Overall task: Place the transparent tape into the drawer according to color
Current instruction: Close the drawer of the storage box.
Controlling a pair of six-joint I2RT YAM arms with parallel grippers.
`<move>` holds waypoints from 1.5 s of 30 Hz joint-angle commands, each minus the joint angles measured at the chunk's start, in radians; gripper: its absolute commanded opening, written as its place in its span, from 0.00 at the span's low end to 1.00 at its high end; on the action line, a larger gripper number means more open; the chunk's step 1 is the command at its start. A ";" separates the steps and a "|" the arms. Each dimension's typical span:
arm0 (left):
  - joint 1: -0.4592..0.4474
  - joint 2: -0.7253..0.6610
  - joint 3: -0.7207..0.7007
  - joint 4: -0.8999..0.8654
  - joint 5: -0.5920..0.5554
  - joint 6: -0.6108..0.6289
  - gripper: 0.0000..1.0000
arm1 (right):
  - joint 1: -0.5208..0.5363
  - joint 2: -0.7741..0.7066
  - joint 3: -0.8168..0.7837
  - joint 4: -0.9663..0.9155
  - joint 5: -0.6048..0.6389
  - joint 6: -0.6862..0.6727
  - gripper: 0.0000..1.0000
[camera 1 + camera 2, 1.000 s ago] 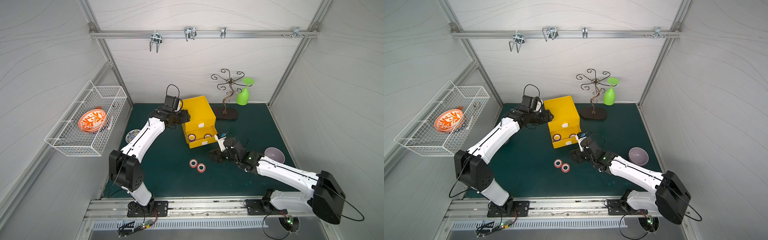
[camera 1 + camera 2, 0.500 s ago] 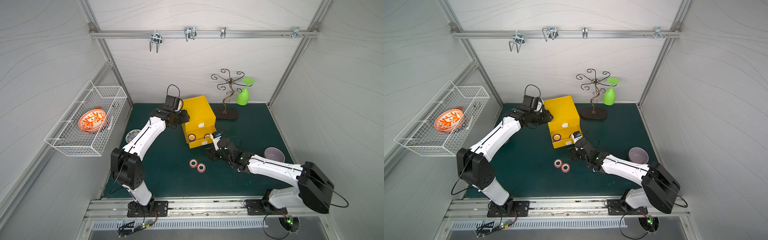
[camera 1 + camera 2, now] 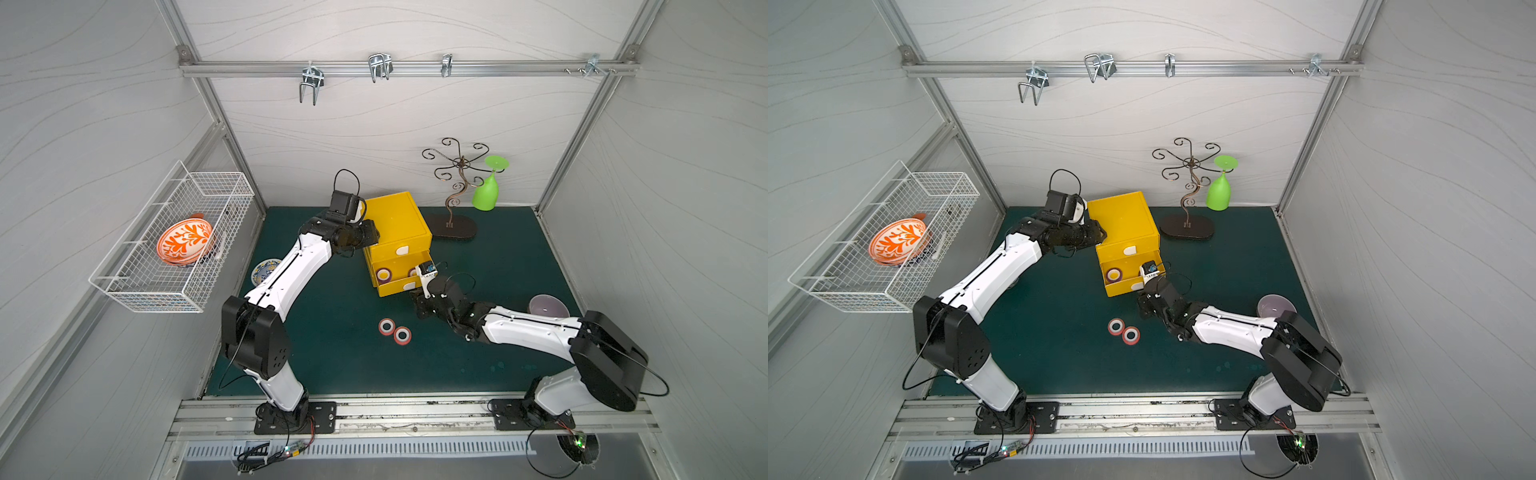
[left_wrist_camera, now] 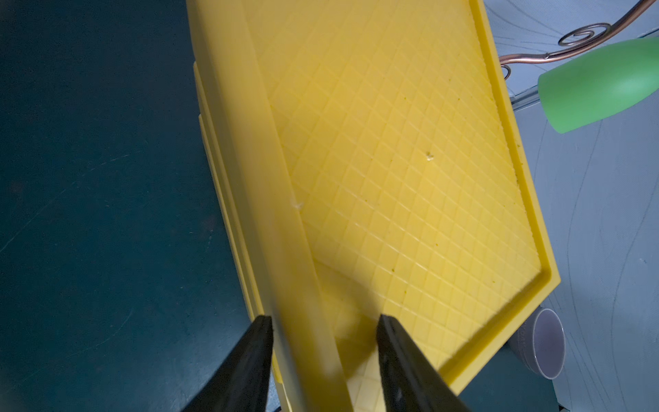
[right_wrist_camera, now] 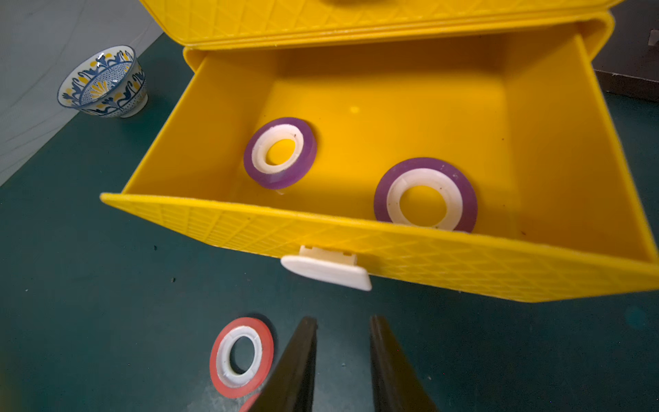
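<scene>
Nearest, just below frame centre in both top views, the two red tape rolls (image 3: pixel 382 323) lie flat and side by side on the surface (image 3: pixel 324 299); they are unsorted.

Just above them, I have the right gripper (image 5: pixel 342 323) facing the white handle (image 5: pixel 326 269) of the open drawer (image 5: pixel 428 257). Change over the last second: its fingers have drawn in from a wide spread to a narrow gap, with nothing between them. The arm has also shifted a little left along the drawer front.

Inside the drawer, both purple tape rolls (image 5: pixel 308 153) lie flat, apart from each other. Judgement: the purple pair is done, and narrowed, empty fingers before the handle suit pushing this drawer shut.

Farther up the frame, the left gripper (image 4: pixel 322 319) straddles the top edge of the yellow cabinet (image 3: pixel 395 216). Its fingers have also narrowed, but I cannot tell whether they clamp the edge. I judge this to be a brace against the coming push. The red pair then remains to be sorted.
</scene>
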 commanded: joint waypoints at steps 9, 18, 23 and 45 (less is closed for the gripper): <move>0.007 0.008 0.002 -0.012 0.031 0.006 0.51 | -0.012 0.085 0.069 0.124 0.024 -0.020 0.24; 0.007 -0.002 -0.010 -0.018 0.044 0.009 0.51 | -0.042 0.159 0.114 0.181 0.013 -0.052 0.22; 0.007 -0.008 -0.023 -0.019 0.056 0.008 0.51 | -0.062 0.213 0.153 0.213 0.006 -0.072 0.21; 0.007 -0.022 -0.053 -0.025 0.087 0.010 0.51 | -0.094 0.316 0.245 0.260 -0.014 -0.099 0.22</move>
